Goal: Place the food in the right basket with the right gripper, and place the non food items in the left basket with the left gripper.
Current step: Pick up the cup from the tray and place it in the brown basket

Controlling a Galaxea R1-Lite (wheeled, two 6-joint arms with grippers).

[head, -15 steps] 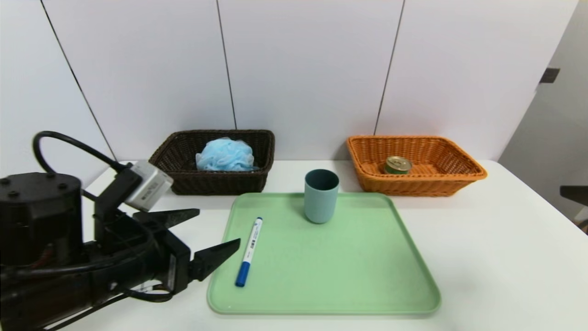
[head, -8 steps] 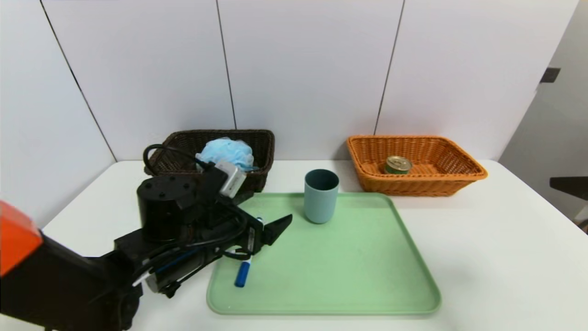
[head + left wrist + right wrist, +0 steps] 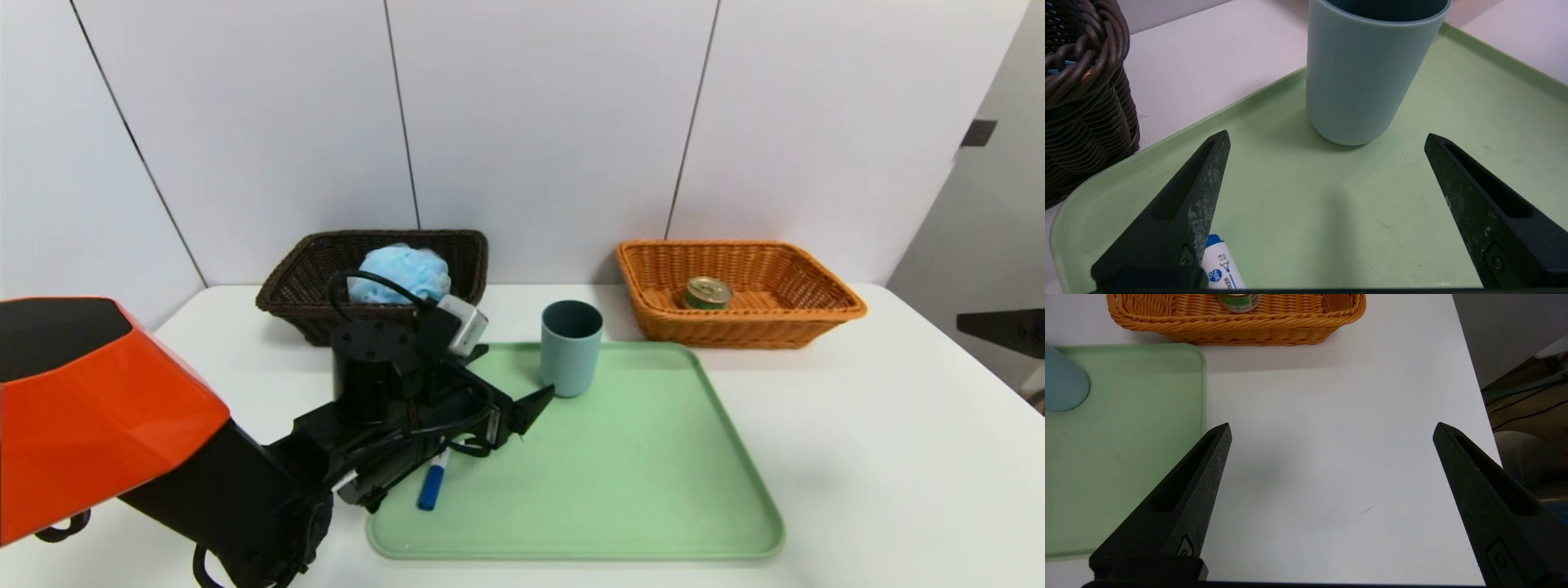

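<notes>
The grey-blue cup (image 3: 571,347) (image 3: 1367,73) stands upright at the back of the green tray (image 3: 637,490). My left gripper (image 3: 516,374) (image 3: 1327,141) hovers low over the tray just short of the cup, open, with nothing between its fingers. The white marker (image 3: 433,482) (image 3: 1222,273) with its blue cap lies on the tray beneath the gripper, partly hidden. The blue bath puff (image 3: 400,273) sits in the dark brown left basket (image 3: 302,286). The tin can (image 3: 706,292) (image 3: 1239,301) lies in the orange right basket (image 3: 816,278). My right gripper (image 3: 1331,428) is open above bare table, right of the tray.
Both baskets stand against the back wall on the white table (image 3: 857,441). The dark basket's corner (image 3: 1081,102) is close beside my left gripper. The table's right edge (image 3: 1474,396) runs near the right gripper. A dark part of the right arm (image 3: 1004,331) shows at the far right.
My left arm has reached forward and to the right, from the tray's left edge over the marker towards the cup, staying open. The marker, cup, puff and can have not moved.
</notes>
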